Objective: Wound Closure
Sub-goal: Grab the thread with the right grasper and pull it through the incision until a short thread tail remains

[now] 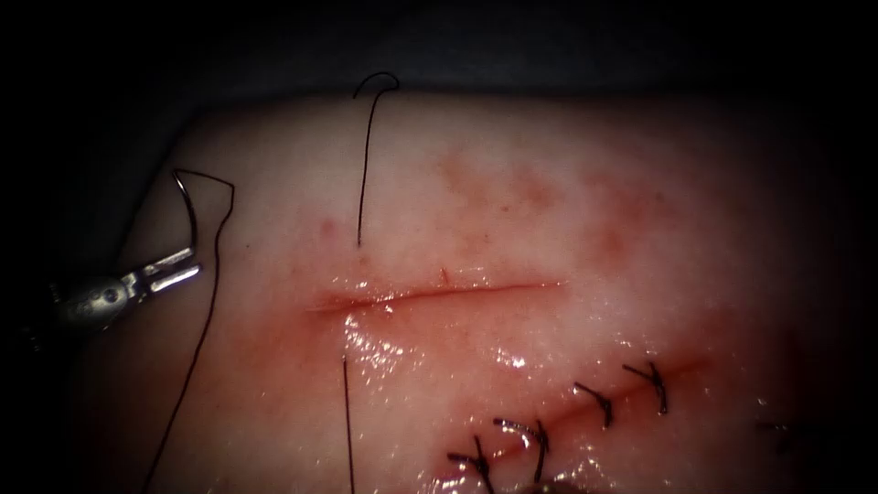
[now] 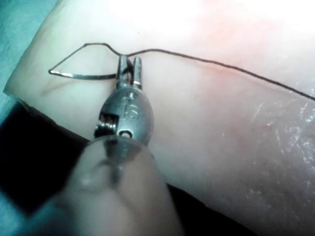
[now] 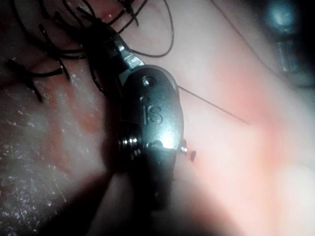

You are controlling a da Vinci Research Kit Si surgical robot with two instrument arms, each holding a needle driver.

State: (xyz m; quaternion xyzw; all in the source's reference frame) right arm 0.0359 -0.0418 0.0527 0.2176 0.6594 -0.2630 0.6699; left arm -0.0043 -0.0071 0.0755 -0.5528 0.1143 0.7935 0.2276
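The tissue [image 1: 567, 229] has an open cut [image 1: 439, 293] running left to right. My left tool [image 1: 174, 270] is left of the cut, its jaws shut on the curved needle [image 1: 187, 206] near the end away from the thread. The needle is out of the tissue and arcs upward. Up close, the left tool [image 2: 129, 66] grips the needle [image 2: 78, 75] over pale tissue. Dark thread [image 1: 206, 320] leaves the needle's tail and hangs down. More thread [image 1: 364, 165] enters the tissue above the cut's left end and comes out below it [image 1: 347, 421]. My right tool [image 3: 106, 37] lies among dark knots.
A second cut at the lower right is closed with several knotted stitches [image 1: 599, 402]. Wet, glistening red fluid [image 1: 402, 352] lies below the open cut. The tissue's far edge [image 1: 512, 91] meets a dark background.
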